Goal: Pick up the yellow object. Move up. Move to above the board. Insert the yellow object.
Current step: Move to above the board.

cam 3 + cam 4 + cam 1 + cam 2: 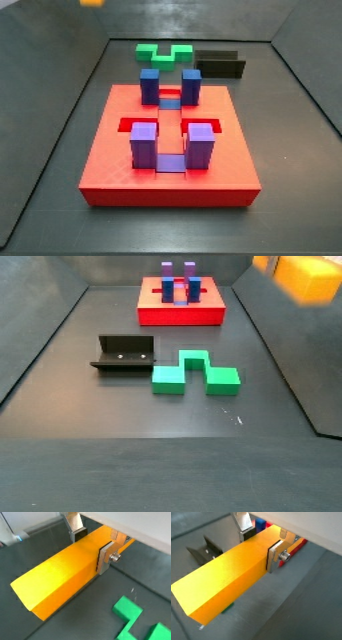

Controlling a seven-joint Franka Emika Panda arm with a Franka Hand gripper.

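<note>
My gripper (pixel 91 547) (pixel 260 546) is shut on the yellow object (pixel 60 574) (pixel 224 582), a long yellow-orange bar clamped across its width near one end. One silver finger (pixel 105 558) presses its near side and the other finger (pixel 77 532) its far side. The bar hangs well above the floor. Only a corner of the yellow object (pixel 91 3) shows at a side view's upper edge, and its end face (pixel 305 278) shows in the upper right of a side view. The board (pixel 167 175) (pixel 181 314), red with blue and purple uprights, lies on the floor apart from it.
A green notched block (pixel 194 371) (pixel 163 52) (pixel 130 614) lies on the dark floor. The fixture (pixel 127 354) (pixel 221 65) (pixel 204 549) stands beside it. Part of the red board's edge (pixel 298 546) and a blue upright (pixel 258 522) show behind the fingers. Grey walls enclose the floor.
</note>
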